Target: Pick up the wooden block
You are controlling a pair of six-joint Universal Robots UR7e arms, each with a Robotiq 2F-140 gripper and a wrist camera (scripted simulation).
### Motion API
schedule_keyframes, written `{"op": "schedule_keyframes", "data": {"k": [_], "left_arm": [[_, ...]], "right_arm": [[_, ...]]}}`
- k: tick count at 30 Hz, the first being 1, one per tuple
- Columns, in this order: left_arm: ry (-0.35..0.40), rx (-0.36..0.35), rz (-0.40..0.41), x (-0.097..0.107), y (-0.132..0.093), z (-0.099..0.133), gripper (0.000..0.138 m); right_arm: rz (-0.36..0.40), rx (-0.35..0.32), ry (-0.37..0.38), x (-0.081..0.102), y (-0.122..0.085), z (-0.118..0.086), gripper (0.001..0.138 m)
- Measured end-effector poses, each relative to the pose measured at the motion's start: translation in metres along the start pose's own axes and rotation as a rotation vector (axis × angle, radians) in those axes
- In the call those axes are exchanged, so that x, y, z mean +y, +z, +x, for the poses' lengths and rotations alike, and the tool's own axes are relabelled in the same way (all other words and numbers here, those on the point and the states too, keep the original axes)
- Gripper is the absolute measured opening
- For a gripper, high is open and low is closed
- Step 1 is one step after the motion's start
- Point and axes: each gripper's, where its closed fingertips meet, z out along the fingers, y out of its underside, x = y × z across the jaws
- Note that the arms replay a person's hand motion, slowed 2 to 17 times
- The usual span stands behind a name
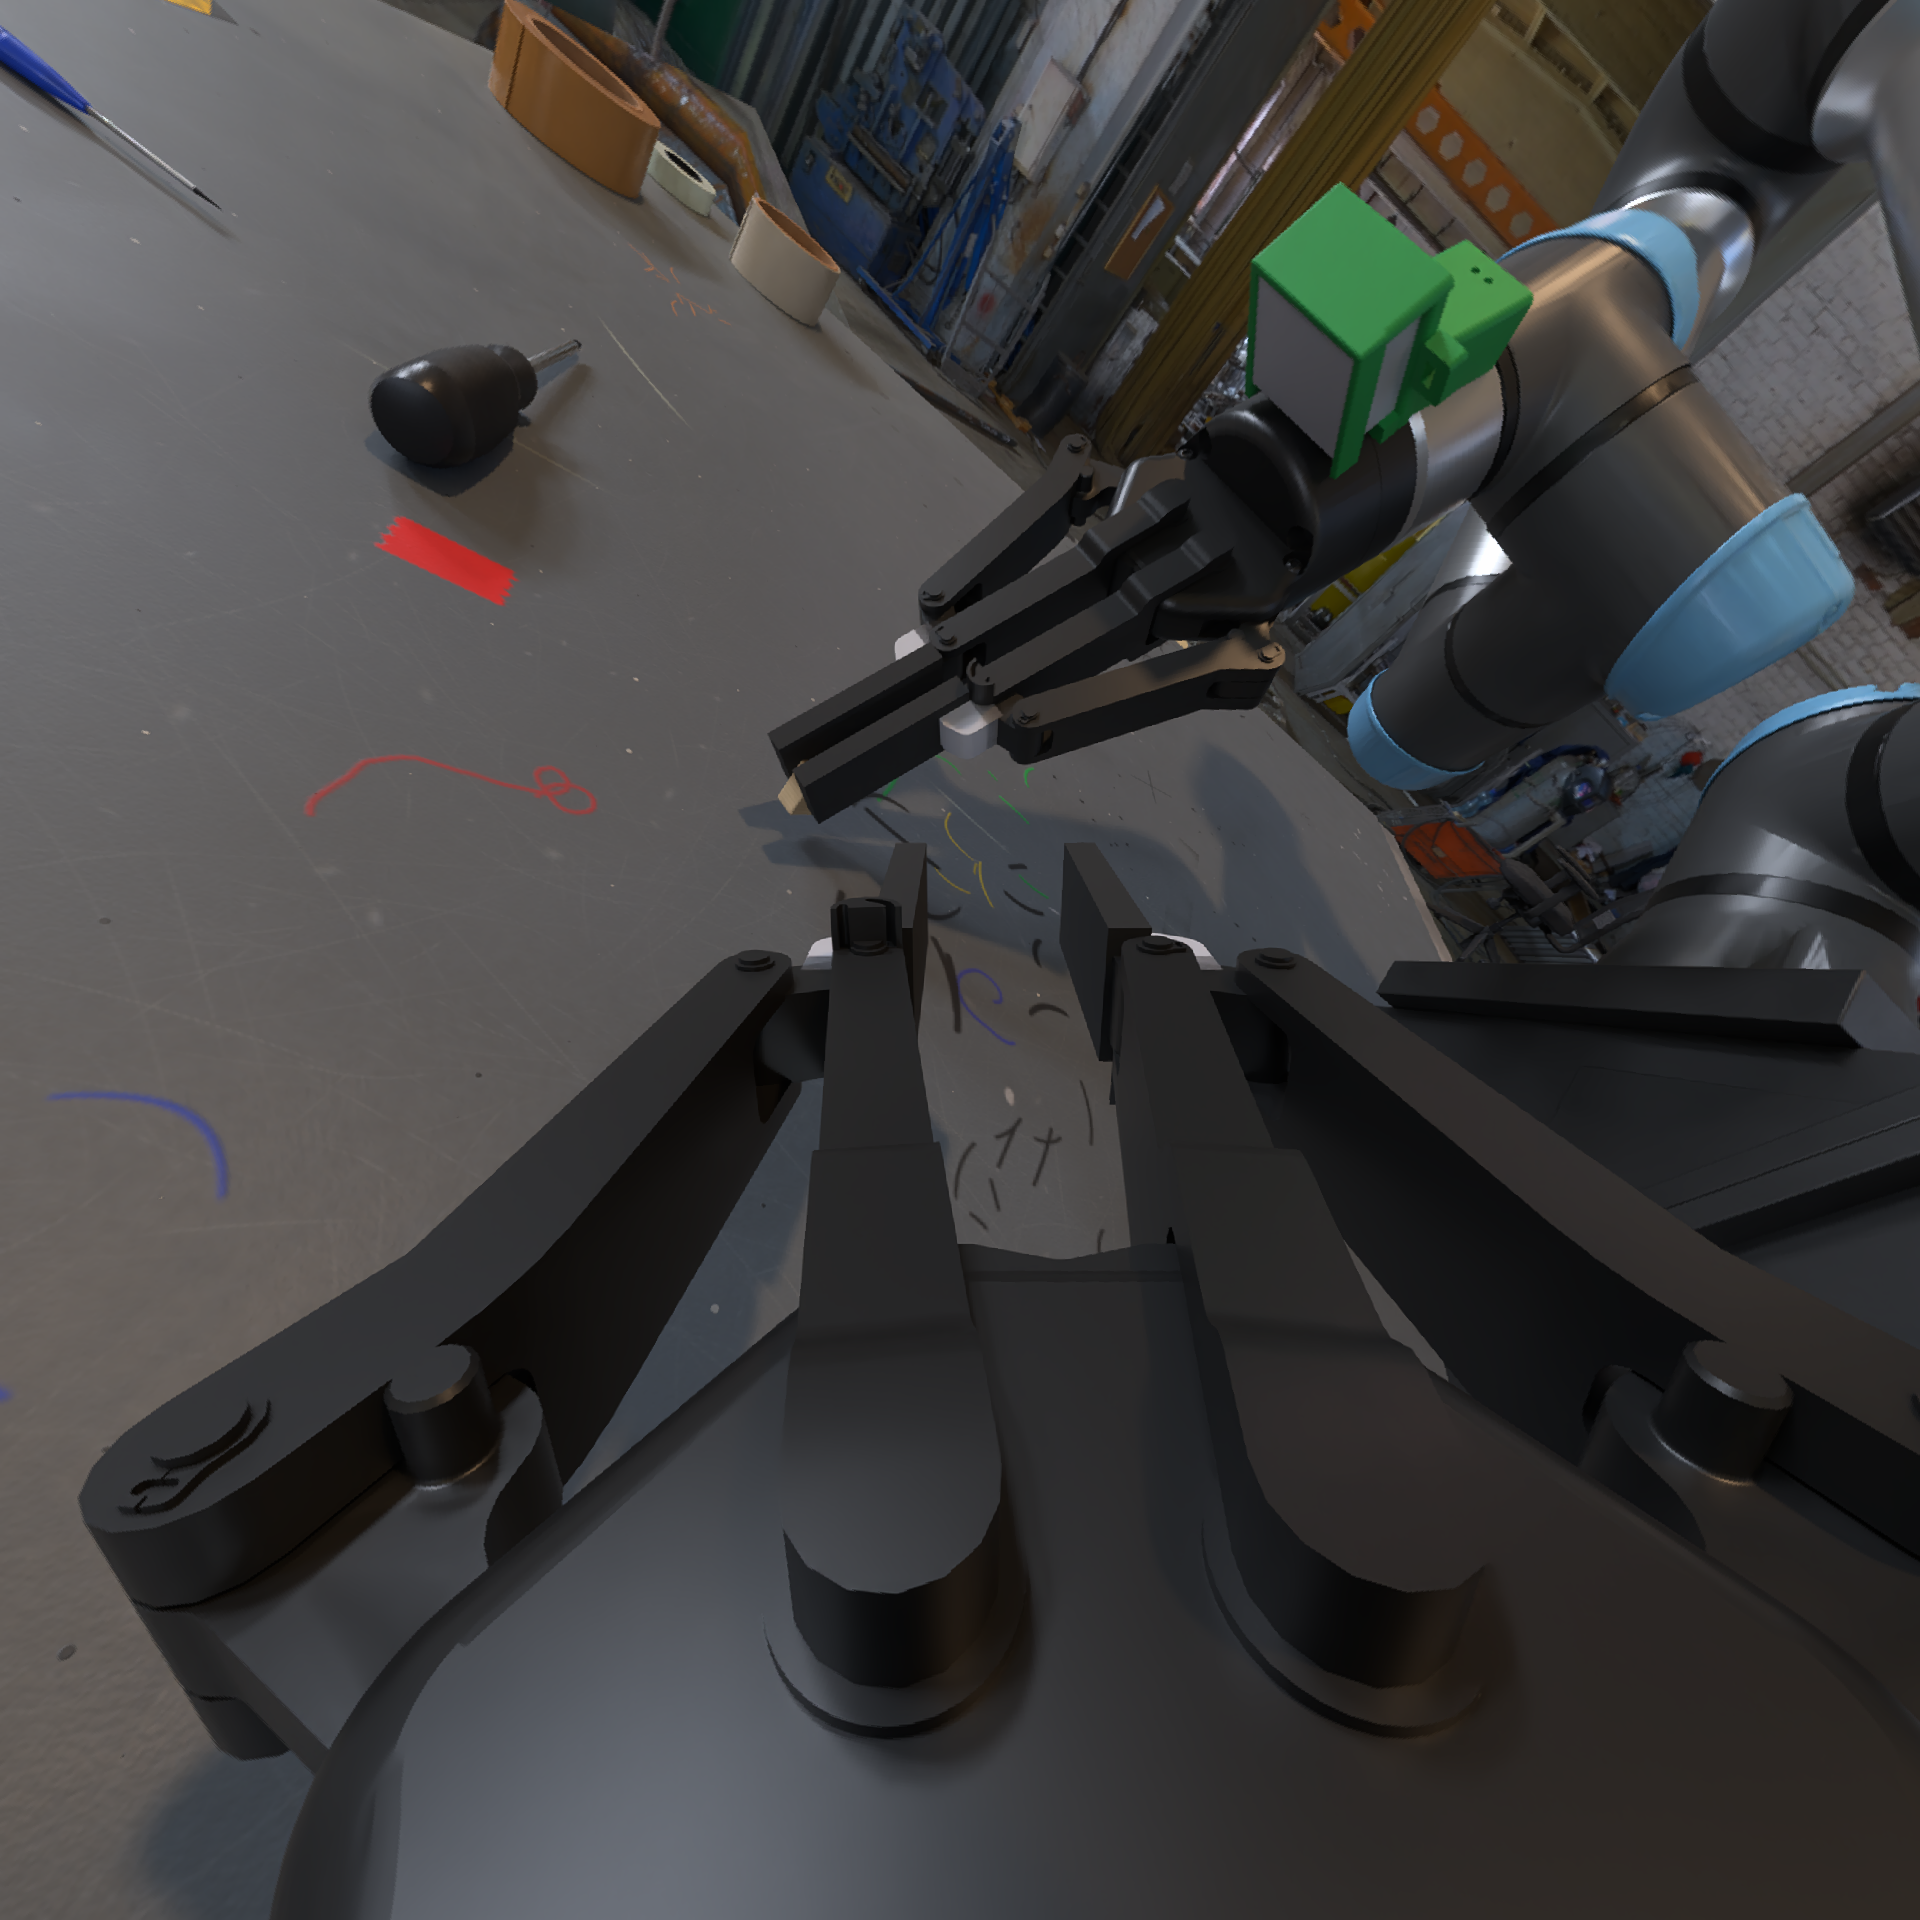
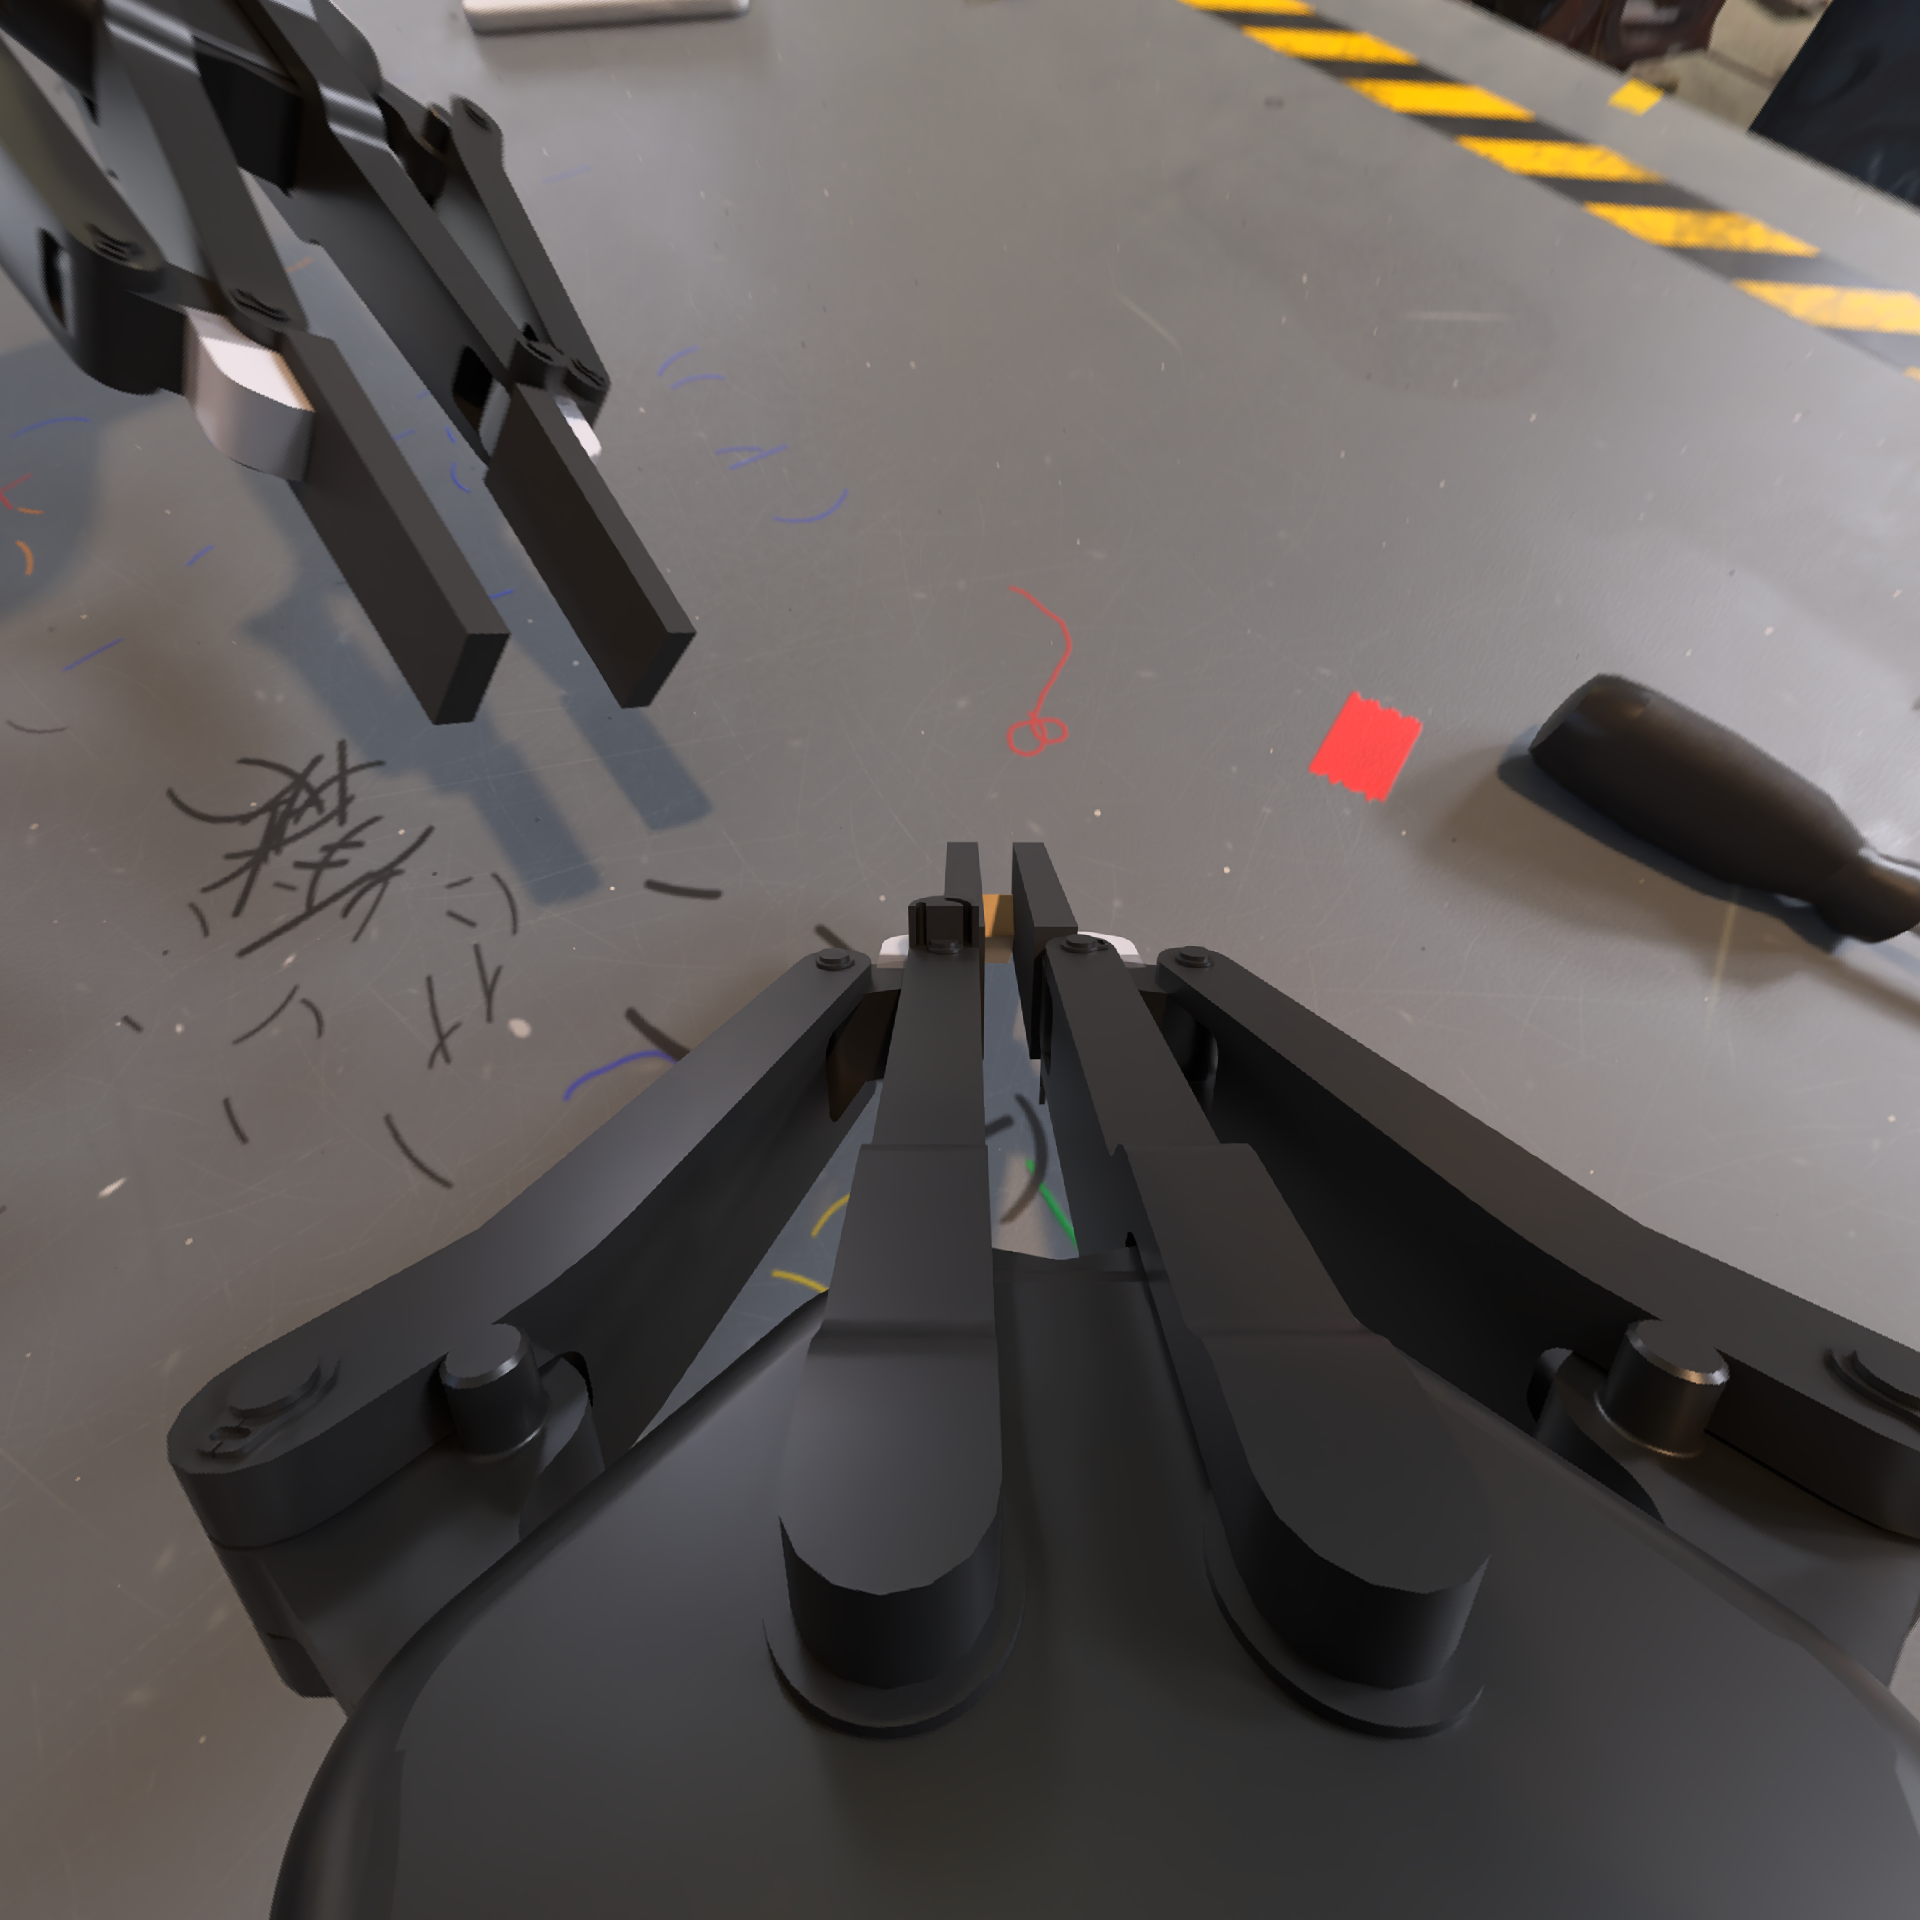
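The wooden block (image 2: 997, 914) is a small tan piece pinched between the fingers of my right gripper (image 2: 997, 873), which is shut on it above the grey table. In the left wrist view the right gripper (image 1: 805, 781) shows ahead, with the block's pale end (image 1: 792, 798) sticking out at its fingertips, a little above the table. My left gripper (image 1: 995, 883) is open and empty, its fingers apart just short of the right gripper. It also shows in the right wrist view (image 2: 566, 665) at upper left, hovering over the table.
A black-handled tool (image 1: 457, 400) (image 2: 1725, 805) lies on the table near a red tape patch (image 1: 445, 559) (image 2: 1363, 746). Brown and cream tape rolls (image 1: 571, 99) and a blue-handled screwdriver (image 1: 47, 78) lie at the far edge. Yellow-black hazard striping (image 2: 1621, 177) marks a table edge.
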Motion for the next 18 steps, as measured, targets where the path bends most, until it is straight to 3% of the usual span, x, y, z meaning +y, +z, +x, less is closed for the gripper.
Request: {"op": "schedule_keyframes", "data": {"k": [11,18], "left_arm": [[-0.002,-0.001,0.017,-0.003,-0.002,-0.001,0.035],[-0.005,0.001,0.047,-0.008,-0.004,-0.001,0.035]], "right_arm": [[0.284,-0.025,-0.076,-0.044,-0.029,-0.016,0.009],[0.379,-0.071,-0.086,-0.057,-0.039,-0.028,0.009]]}}
